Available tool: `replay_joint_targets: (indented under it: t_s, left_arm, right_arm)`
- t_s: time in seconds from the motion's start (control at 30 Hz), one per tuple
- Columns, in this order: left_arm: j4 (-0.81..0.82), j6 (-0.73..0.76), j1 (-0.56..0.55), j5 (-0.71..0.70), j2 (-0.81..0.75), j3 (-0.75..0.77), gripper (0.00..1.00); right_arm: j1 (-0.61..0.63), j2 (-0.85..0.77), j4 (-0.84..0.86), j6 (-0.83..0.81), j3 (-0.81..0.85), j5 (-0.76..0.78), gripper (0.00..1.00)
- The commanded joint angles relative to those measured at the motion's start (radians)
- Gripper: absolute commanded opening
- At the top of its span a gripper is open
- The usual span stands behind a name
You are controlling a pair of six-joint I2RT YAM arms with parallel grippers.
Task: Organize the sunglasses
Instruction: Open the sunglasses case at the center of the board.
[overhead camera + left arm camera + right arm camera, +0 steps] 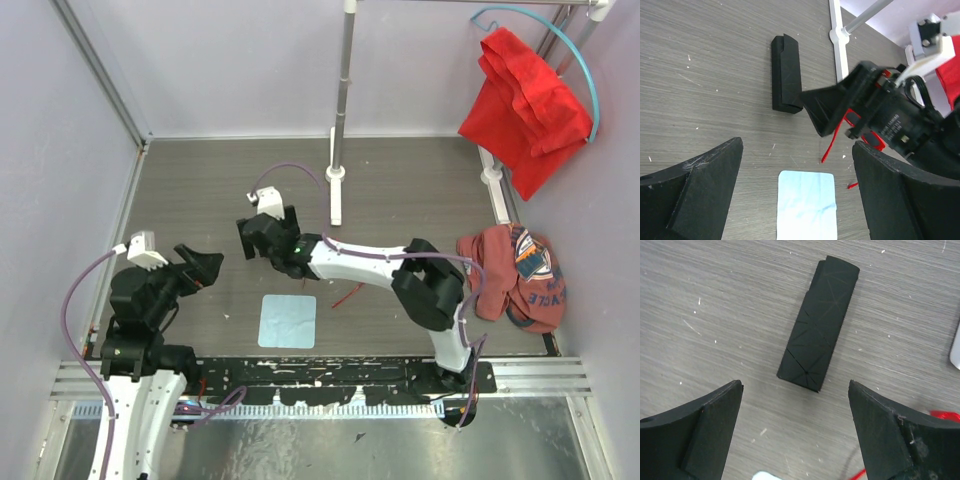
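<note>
Right wrist view: right pincer [795, 383] is spread wide over the black case [819, 322] on the table [715, 300], so the step looks like case pickup. Sunglasses [876, 145] lie near the case, to its right, under that arm. Left pincer [797, 145] is also spread, empty. Next: drop and straddle the case's narrow width; motor label too blurred to read.

Grey table [200, 190], case [786, 75], blue cloth [288, 320], sunglasses [876, 144]
</note>
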Motion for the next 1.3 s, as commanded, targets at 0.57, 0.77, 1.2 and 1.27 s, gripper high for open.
replay_joint_targets:
  t_s: [0.57, 0.77, 1.2, 1.27]
  left_arm:
    - [-0.06, -0.01, 0.004, -0.036, -0.103, 0.046, 0.98]
    - [-0.055, -0.009, 0.002, -0.035, -0.102, 0.042, 0.98]
    - [-0.048, -0.012, 0.004, -0.03, -0.102, 0.032, 0.98]
    - [-0.047, -0.013, 0.003, -0.03, -0.102, 0.031, 0.98]
  right_arm:
    - [-0.037, 0.291, -0.155, 0.064, 0.337, 0.111, 0.93]
    - [-0.061, 0.303, -0.165, 0.074, 0.332, 0.096, 0.85]
    - [-0.091, 0.271, -0.122, 0.098, 0.262, 0.037, 0.51]
    - [-0.1, 0.262, -0.109, 0.105, 0.246, 0.016, 0.46]
